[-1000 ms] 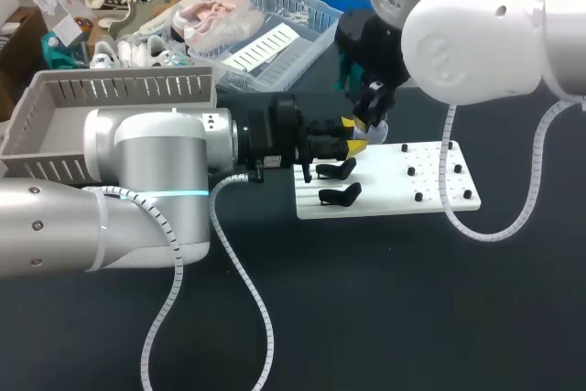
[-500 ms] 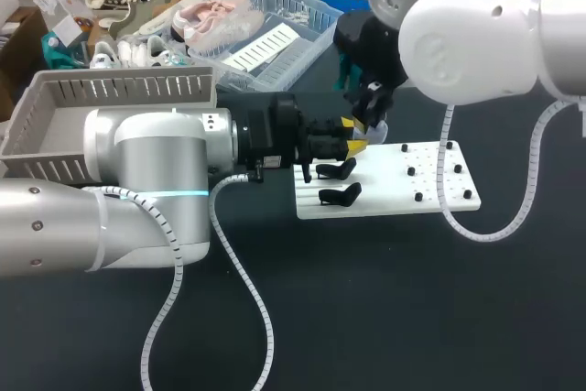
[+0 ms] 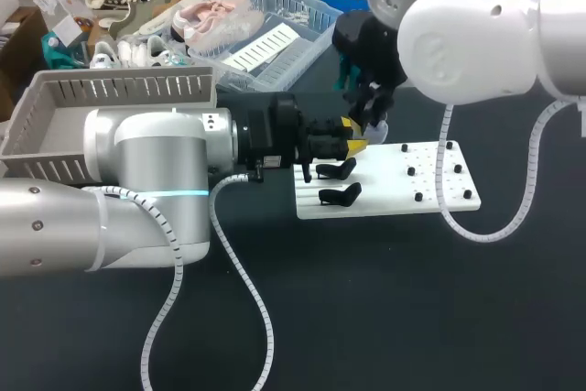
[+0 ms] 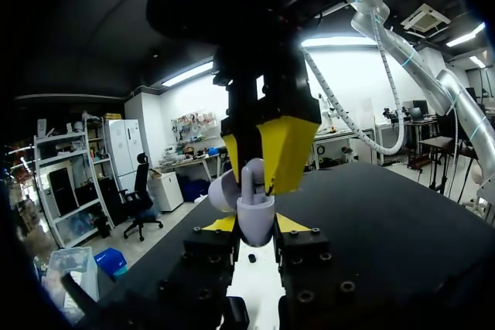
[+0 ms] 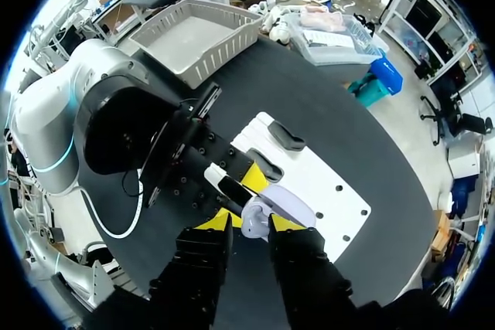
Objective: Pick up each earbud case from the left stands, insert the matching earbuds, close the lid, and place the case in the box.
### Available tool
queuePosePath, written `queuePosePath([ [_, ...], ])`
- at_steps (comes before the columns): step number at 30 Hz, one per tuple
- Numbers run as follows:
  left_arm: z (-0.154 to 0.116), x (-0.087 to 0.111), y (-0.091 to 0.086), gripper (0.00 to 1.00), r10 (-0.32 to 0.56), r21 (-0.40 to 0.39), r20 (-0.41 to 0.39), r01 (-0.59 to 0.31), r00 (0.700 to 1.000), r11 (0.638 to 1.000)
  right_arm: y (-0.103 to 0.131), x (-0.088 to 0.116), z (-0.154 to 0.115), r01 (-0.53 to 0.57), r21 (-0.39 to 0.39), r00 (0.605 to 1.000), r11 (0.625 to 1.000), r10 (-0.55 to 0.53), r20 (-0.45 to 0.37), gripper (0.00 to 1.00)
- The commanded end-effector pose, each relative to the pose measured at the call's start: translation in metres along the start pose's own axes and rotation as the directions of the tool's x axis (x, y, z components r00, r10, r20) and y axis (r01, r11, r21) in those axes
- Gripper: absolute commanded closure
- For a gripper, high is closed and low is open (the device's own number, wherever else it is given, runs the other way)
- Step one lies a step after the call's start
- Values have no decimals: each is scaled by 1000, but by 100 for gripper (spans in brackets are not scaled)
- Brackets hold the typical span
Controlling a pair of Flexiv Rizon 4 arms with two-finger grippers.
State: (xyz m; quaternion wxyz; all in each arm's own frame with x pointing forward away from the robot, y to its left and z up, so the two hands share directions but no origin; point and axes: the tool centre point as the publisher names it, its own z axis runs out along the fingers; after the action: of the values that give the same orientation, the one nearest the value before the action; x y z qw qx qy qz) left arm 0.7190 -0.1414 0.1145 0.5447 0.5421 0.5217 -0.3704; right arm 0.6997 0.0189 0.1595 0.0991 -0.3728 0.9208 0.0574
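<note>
1. The left gripper (image 4: 255,226) was found clamped on the lower part of the lavender earbud case (image 4: 255,214). Both yellow tips were pressed against it from two sides.
2. The right gripper (image 4: 257,161) was set directly above, pointing down. Its two yellow fingers had opened around a small upright lavender piece at the case.
3. The case was thus held by the left arm alone, off the dark table (image 3: 366,299), at the left end of the white board (image 3: 412,200). Part of the board was seen under the left gripper in the left wrist view.
4. A rounded lavender part was seen offset to one side of the piece between the right fingers, so the lid looked open. The hinge could not be made out.
5. Whether earbuds were inside the case could not be told.
6. Two black stands (image 3: 336,169) were seen on the left part of the board, one behind the other. They sat just beside the left gripper and were touched by neither gripper.
7. Small black pegs (image 3: 441,171) were seen on the right part of the board.
8. The grey slatted box (image 3: 110,89) was placed on the table behind the left arm, well apart from the case.
</note>
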Motion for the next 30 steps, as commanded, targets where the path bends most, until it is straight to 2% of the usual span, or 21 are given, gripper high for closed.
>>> queuePosePath([
  [1, 1, 0, -1, 100, 1, -4, 2, -1, 1000, 1000, 0, -1, 0, -1, 1, 1000, 1000, 1, -2, 72],
  [17, 1, 0, -1, 100, 1, -4, 2, -1, 1000, 1000, -2, 2, -4, -24, 9, 1000, 1000, 24, -3, 69],
  [30, 1, 0, -1, 100, 1, -4, 2, -1, 1000, 1000, -7, 13, -24, -80, 40, 996, 996, 78, 37, 69],
])
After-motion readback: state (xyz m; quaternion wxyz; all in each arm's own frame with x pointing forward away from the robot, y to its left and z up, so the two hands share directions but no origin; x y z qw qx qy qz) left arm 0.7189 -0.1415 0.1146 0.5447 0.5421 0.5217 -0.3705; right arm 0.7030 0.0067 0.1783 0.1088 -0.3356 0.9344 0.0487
